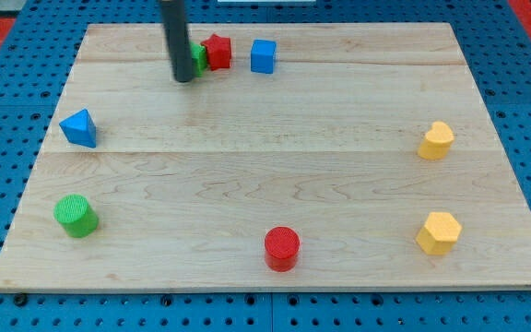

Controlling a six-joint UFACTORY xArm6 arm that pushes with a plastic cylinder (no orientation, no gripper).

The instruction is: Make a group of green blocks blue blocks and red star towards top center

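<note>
The big wooden board is holding 8 blocks. My tip has no pincer, so it is gripping nothing; it is only pushing.

It is sitting at the top, touching a green block that is half hidden behind the rod. That block is pressing on the red star, with the blue cube near it. These 3 are starting the group.

The blue triangle and green cylinder are waiting far off at the view's left. I think they need pushing up next.
</note>
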